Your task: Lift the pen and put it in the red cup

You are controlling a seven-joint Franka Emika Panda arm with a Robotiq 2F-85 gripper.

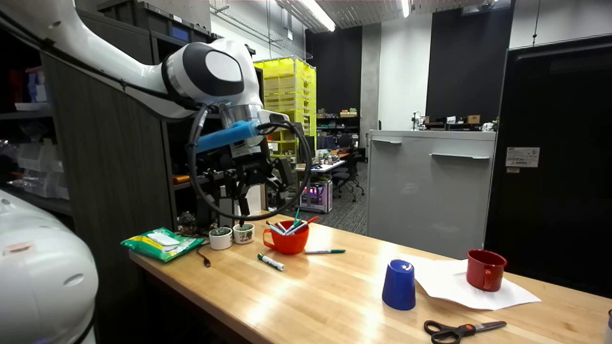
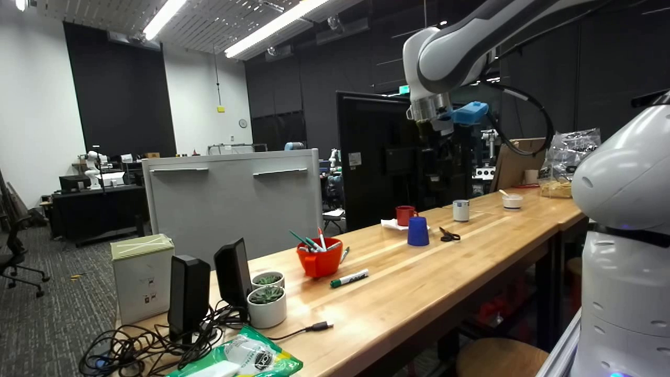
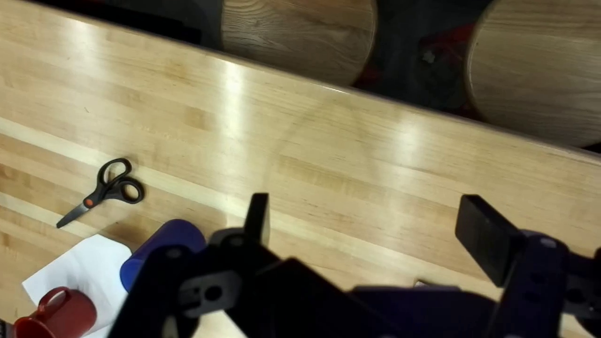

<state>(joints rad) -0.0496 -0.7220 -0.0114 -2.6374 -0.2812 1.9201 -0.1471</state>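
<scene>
Perhaps red cup partly hides pen in exterior view; tool spread.

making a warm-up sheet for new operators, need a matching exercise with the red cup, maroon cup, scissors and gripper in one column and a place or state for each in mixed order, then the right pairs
Things
1. red cup
2. maroon cup
3. scissors
4. gripper

Places and states
A. standing on white paper
B. open and holding nothing
C. with several pens inside
D. black-handled, lying on the tabletop

Right pairs: 1-C; 2-A; 3-D; 4-B
</scene>
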